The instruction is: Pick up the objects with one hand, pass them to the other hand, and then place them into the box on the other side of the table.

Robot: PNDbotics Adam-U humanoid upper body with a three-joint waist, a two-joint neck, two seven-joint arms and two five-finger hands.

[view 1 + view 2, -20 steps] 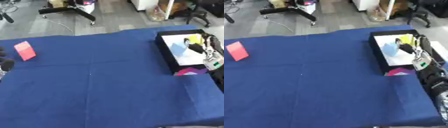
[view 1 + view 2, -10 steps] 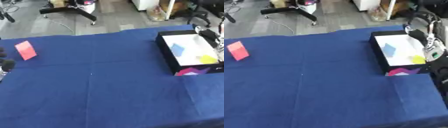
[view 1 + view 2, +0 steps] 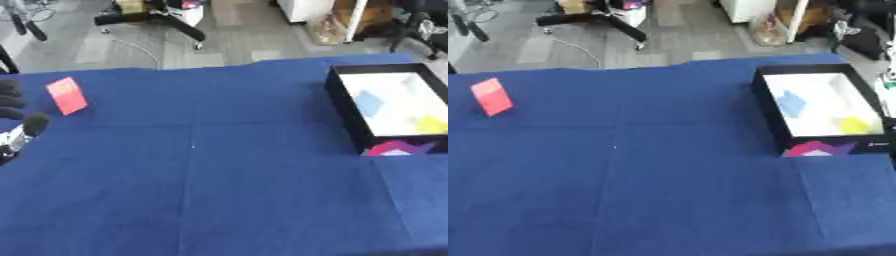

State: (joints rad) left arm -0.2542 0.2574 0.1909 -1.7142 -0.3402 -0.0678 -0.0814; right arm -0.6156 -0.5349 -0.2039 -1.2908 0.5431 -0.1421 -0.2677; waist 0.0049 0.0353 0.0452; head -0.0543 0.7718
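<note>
A blue cloth (image 3: 219, 190) covers the whole table, creased in a faint cross through its middle. Beyond the far edge lies a grey floor (image 3: 140, 47) with the black legs of a chair base (image 3: 157, 17) at 11 o'clock and pale furniture at 1 o'clock.

At 3 o'clock on the cloth sits the box (image 3: 767, 107), black-walled with a white floor. Inside it lie a light blue piece (image 3: 791, 103) toward the left wall and a yellow piece (image 3: 852, 125) nearer the front right corner. The box's near face carries a magenta and purple graphic (image 3: 815, 148); a small pale mark beside it is too blurred to read as writing.

At 10 o'clock, well apart from the box, a red object (image 3: 66, 95) stands tilted on the cloth, untouched.

The left hand (image 3: 19, 131) shows at the 9 o'clock edge of the left eye view: dark fingertips stacked upward with a silver part below, holding nothing, fingers relaxed and uncurled. Of the right hand only a pale sliver shows at the right edge, so I cannot tell its state.
</note>
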